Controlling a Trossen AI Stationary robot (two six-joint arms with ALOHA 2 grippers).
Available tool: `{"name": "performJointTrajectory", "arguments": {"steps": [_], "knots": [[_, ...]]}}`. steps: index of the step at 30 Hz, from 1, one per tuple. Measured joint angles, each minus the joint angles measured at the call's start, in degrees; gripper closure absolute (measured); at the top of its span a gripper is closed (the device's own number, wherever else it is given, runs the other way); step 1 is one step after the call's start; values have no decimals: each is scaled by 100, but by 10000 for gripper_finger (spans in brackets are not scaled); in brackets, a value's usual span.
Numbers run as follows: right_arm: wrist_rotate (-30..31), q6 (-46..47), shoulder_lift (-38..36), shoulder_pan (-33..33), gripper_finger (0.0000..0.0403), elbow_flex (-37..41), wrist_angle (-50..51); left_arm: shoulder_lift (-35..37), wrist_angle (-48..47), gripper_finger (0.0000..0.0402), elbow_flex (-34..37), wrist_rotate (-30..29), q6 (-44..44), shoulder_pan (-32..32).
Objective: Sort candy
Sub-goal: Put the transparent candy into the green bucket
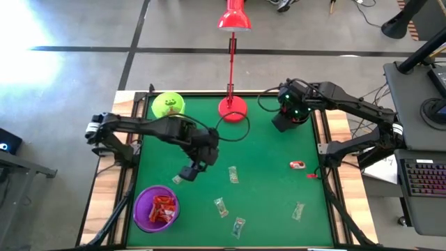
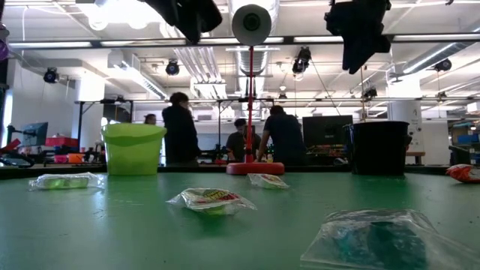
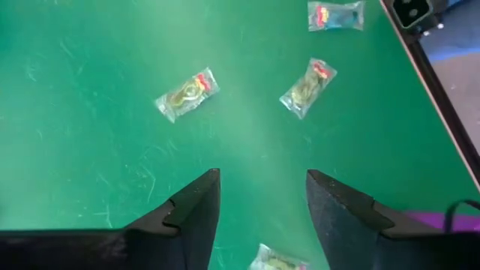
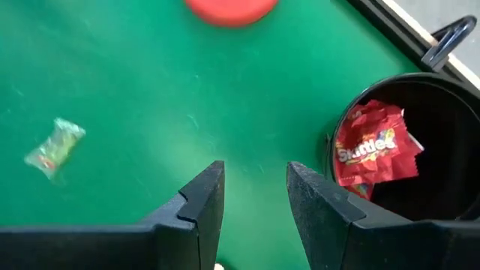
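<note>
Several greenish candies [image 1: 233,174] lie loose toward the table's [image 1: 272,160] near edge; my left gripper [image 3: 262,199] hangs over one, fingers spread and empty. Next I must lower and pinch it. My right gripper [image 4: 255,196] waits, parted and empty, beside the black cup [image 4: 450,150]

One word reads — "Skittles" — on the red wrapper [image 4: 373,146] (inside the black cup [image 4: 442,184]).

An open lab or workshop: exposed ceiling pipes [image 2: 187,56], people [image 2: 180,127] at benches with monitors [image 2: 327,131], and a green counter [image 1: 265,150] on a concrete floor [image 1: 70,77].
</note>
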State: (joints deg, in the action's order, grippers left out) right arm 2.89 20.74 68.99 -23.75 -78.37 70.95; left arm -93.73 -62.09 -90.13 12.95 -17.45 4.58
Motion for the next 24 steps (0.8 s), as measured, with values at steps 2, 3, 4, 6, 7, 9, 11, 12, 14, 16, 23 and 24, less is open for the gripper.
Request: {"name": "performJointTrajectory", "arguments": {"steps": [2,3,4,6,7,9,11,12,14,16,23,24], "knots": [[-15,-142,0,2,266,0,104,-185,-17,213,-109,-13,-4,1],[-13,-184,0,2,266,0,174,-287,-65,211,-172,-51,-25,22],[-13,-200,0,2,266,0,249,-395,-131,210,-245,-108,-47,43],[-11,-259,-20,2,266,0,440,-612,-276,209,-416,-374,-38,138],[-7,-295,-37,2,266,0,542,-735,-363,210,-527,-563,23,199],[7,-374,-107,15,266,0,724,-987,-556,211,-752,-960,106,350],[9,-448,-223,13,266,0,874,-1241,-747,211,-999,-1194,174,515],[9,-477,-296,13,266,0,943,-1355,-783,211,-1115,-1215,224,601],[9,-468,-465,13,266,0,1035,-1553,-797,211,-1318,-1215,356,756],[8,-427,-642,13,266,0,1082,-1744,-790,211,-1517,-1215,432,926],[5,-276,-1137,13,266,0,1206,-2405,-720,212,-1932,-1204,452,1353],[5,-274,-1186,13,266,0,1207,-2508,-726,212,-1955,-1202,452,1379]]}}
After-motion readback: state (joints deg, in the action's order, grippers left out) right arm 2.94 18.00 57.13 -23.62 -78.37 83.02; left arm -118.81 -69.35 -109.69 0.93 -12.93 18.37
